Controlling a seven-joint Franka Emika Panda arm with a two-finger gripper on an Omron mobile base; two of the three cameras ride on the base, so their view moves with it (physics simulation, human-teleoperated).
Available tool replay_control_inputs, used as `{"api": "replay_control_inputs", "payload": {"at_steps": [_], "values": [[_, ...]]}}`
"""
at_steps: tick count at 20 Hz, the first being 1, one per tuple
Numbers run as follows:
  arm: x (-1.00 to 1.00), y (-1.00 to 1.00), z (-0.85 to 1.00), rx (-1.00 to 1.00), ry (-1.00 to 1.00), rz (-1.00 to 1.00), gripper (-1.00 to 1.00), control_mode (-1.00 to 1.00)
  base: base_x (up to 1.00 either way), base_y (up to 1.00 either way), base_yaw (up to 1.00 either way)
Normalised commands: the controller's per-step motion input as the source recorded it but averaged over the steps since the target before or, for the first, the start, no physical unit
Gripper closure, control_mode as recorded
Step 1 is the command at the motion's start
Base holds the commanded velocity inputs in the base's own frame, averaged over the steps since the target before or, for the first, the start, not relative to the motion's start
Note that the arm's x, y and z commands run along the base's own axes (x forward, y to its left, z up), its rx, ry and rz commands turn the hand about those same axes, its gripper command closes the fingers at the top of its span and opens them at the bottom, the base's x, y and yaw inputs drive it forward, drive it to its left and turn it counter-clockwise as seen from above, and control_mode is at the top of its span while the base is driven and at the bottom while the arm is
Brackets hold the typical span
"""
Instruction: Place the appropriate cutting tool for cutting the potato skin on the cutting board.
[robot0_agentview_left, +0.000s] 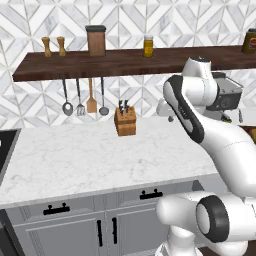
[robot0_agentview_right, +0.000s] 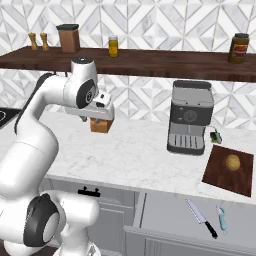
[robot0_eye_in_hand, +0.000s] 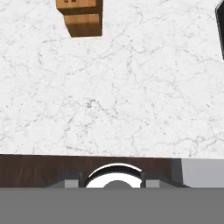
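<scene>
The cutting tool (robot0_agentview_right: 221, 218), a small pale peeler, lies in the open drawer (robot0_agentview_right: 165, 215) at the lower right, beside a black-handled knife (robot0_agentview_right: 201, 217). The dark reddish cutting board (robot0_agentview_right: 222, 176) rests on the counter right of the coffee machine, with a potato (robot0_agentview_right: 233, 161) on it. My gripper (robot0_agentview_right: 97, 118) hangs high over the counter in front of the knife block (robot0_agentview_right: 101, 125), far left of the board and drawer. It points down, and its jaws are too hidden to judge. Nothing shows between them. The hand view looks straight down at the marble and the knife block (robot0_eye_in_hand: 81, 17).
A coffee machine (robot0_agentview_right: 190, 116) stands at the back of the counter. A long dark wall shelf (robot0_agentview_left: 125, 62) carries jars and shakers, with utensils (robot0_agentview_left: 82, 97) hanging under it. The cooktop (robot0_agentview_left: 5, 145) lies at the counter's left end.
</scene>
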Motion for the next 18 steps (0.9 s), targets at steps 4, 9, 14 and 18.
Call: {"api": "replay_control_inputs", "payload": {"at_steps": [4,9,14,18], "values": [[-0.14,-0.19,-0.21,0.00,0.00,0.00,-1.00,-1.00,0.00,0.00,0.00],[-0.30,-0.94,-0.47,0.04,0.02,0.00,-1.00,-1.00,0.00,0.00,0.00],[-0.34,-1.00,-0.50,0.05,0.06,0.00,-1.00,-1.00,0.00,0.00,0.00],[-0.13,-1.00,-0.53,0.00,0.11,0.00,-1.00,-1.00,0.00,0.00,0.00]]}}
